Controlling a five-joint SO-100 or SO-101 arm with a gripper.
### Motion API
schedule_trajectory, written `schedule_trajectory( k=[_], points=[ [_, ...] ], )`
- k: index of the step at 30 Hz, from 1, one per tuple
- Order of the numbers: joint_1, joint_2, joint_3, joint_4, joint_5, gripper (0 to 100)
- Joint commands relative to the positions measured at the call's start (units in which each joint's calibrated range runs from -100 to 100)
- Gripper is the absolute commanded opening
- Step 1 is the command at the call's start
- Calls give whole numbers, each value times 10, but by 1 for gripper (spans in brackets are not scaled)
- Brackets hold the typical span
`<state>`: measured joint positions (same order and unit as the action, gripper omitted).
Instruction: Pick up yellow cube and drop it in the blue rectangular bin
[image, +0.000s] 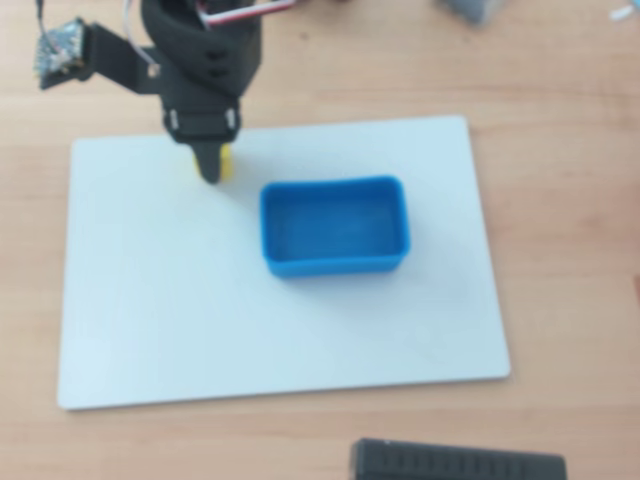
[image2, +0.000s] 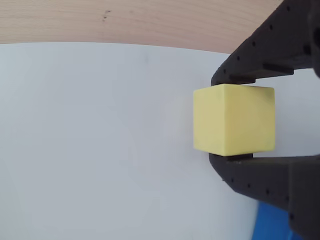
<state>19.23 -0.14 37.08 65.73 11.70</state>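
The yellow cube (image2: 234, 119) sits squeezed between two black fingers, one above it and one below it in the wrist view. My gripper (image2: 235, 120) is shut on it. From overhead only a sliver of the yellow cube (image: 226, 161) shows beside the black gripper (image: 212, 165), near the upper left part of the white board. The blue rectangular bin (image: 335, 264) lies to the right of the gripper and a little lower, with nothing inside it. A corner of the blue bin (image2: 270, 225) peeks in at the bottom right of the wrist view.
A white board (image: 200, 320) covers the middle of the wooden table (image: 560, 200). A black ribbed block (image: 458, 462) lies at the bottom edge. The arm's body and a small circuit board (image: 62, 50) hang over the top left.
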Motion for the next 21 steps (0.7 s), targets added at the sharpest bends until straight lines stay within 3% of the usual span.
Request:
schedule_trajectory(
  k=[1,10,21],
  points=[
    [-42,-99,-105,66,-27,7],
    [-121,-145,-182,163,-63,7],
    [-203,-124,-254,163,-105,6]
  ],
)
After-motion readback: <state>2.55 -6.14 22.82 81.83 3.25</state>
